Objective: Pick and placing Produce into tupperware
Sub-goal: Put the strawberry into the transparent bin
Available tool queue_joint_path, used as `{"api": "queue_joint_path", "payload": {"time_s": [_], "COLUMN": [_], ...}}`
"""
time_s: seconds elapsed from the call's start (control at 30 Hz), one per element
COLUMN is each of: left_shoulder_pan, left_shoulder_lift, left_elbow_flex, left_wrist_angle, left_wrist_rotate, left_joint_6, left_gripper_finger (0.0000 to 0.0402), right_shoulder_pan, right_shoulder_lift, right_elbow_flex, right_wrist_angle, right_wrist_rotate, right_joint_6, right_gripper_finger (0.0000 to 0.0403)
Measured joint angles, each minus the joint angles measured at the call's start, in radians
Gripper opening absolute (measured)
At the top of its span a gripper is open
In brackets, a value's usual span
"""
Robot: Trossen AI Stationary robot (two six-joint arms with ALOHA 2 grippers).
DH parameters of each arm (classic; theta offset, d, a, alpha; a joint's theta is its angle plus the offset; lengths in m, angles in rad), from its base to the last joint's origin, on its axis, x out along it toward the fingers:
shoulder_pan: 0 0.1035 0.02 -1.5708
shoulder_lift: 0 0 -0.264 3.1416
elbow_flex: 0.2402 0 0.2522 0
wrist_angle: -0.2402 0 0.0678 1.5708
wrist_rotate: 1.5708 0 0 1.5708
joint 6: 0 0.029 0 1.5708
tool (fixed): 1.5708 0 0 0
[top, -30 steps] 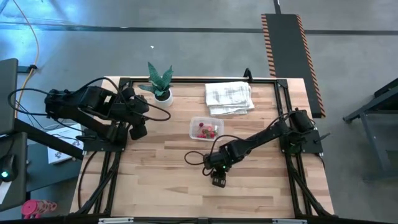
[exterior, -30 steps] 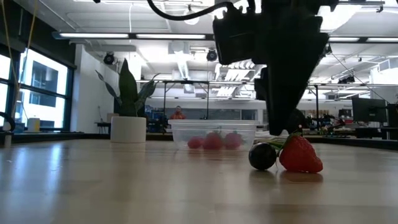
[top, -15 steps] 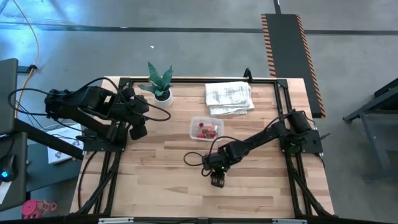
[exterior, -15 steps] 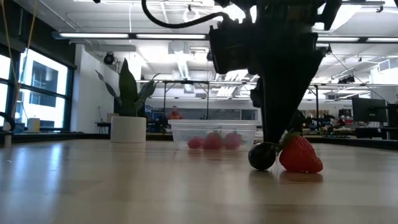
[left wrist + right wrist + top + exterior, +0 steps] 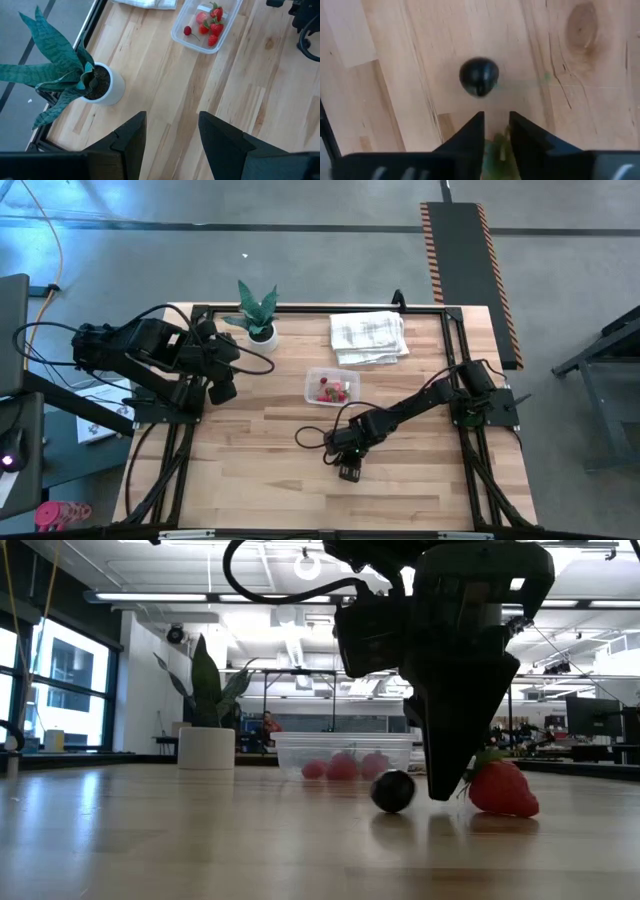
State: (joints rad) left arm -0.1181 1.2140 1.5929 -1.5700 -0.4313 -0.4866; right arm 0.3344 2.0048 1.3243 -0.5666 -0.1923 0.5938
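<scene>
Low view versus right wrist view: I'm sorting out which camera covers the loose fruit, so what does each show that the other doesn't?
Only the low view shows the strawberry lying on the table beside the right gripper, plus the tupperware with red pieces inside and the potted plant behind. Only the right wrist view shows the narrow gap between that gripper's fingers from above, with a hint of green leaf low between them. Both show the dark round berry resting free on the wood, apart from the gripper.

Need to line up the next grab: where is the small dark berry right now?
In the low view the dark berry sits on the table, just beside the right tool, strawberry on the tool's other side, tupperware behind.
</scene>
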Motion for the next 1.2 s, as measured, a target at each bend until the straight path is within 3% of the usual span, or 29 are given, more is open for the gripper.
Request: {"api": "queue_joint_path", "payload": {"time_s": [0.2,0.53,0.7,0.93,1.2], "left_shoulder_pan": [0.0,0.0,0.0,0.0,0.0], "left_shoulder_lift": [0.0,0.0,0.0,0.0,0.0], "left_elbow_flex": [0.0,0.0,0.0,0.0,0.0], "left_wrist_angle": [0.0,0.0,0.001,0.001,0.002], "left_wrist_rotate": [0.0,0.0,0.0,0.0,0.0], "left_joint_6": [0.0,-0.001,-0.005,-0.016,-0.036], "left_gripper_finger": [0.0172,0.0172,0.0172,0.0172,0.0172], "right_shoulder_pan": [0.0,-0.017,-0.067,-0.194,-0.334], "right_shoulder_lift": [0.0,-0.05,-0.157,-0.278,-0.23], "right_elbow_flex": [0.003,0.003,0.004,0.004,0.004], "right_wrist_angle": [-0.005,-0.046,-0.105,-0.124,-0.042], "right_wrist_rotate": [0.005,0.035,0.157,0.342,0.345], "right_joint_6": [0.0,0.029,0.024,-0.093,-0.27], "right_gripper_finger": [0.0007,0.0001,0.0001,0.0,0.0]}}
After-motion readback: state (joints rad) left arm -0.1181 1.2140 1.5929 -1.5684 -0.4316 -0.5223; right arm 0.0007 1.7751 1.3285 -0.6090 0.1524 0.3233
